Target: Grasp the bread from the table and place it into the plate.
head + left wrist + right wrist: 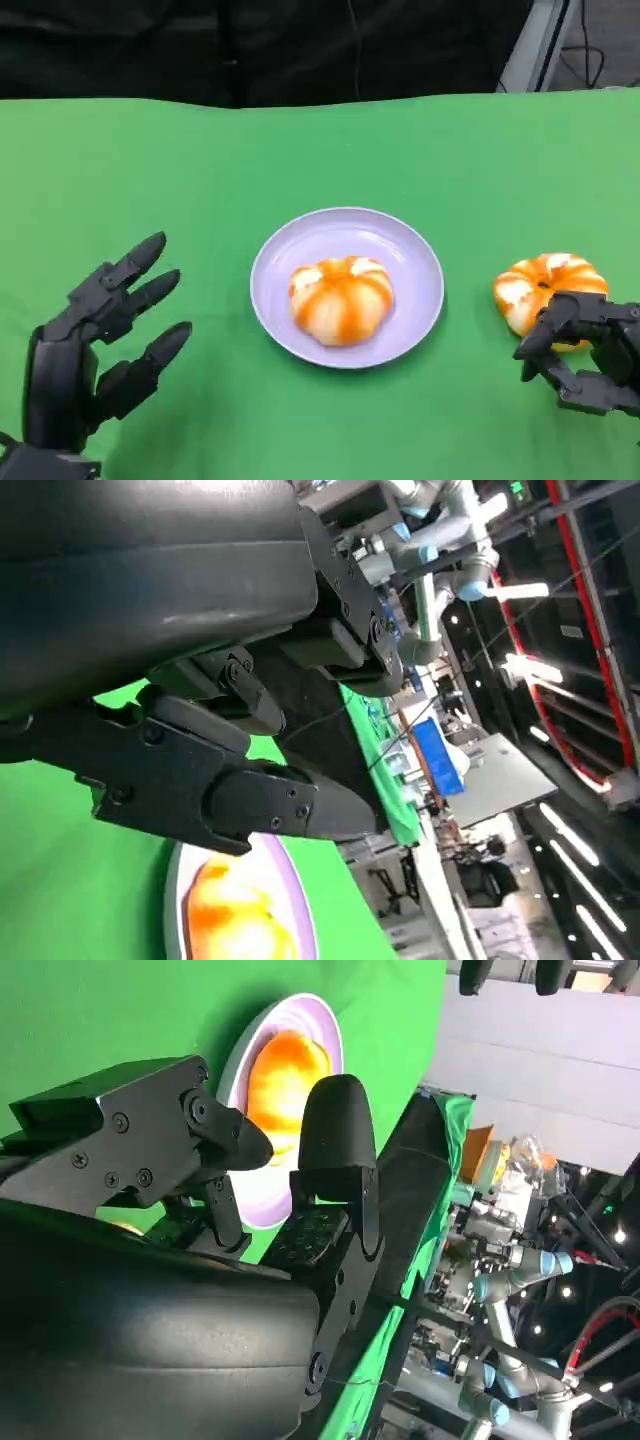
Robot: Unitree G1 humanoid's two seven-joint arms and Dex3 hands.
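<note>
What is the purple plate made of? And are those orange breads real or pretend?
The plate looks like smooth plastic or glazed ceramic: an even lilac colour with a soft sheen. I can't tell which. The bread in the plate and the bread on the table look glossy, with bright orange stripes, so they may be toy or glazed; the look leaves it open.

I see one orange-glazed bread [341, 299] sitting in the lilac plate [415, 262]; a second bread [540, 284] lies right of the plate.

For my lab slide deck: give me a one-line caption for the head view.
One bread sits in the plate while the right robot hand stays near a second bread on the table.
</note>
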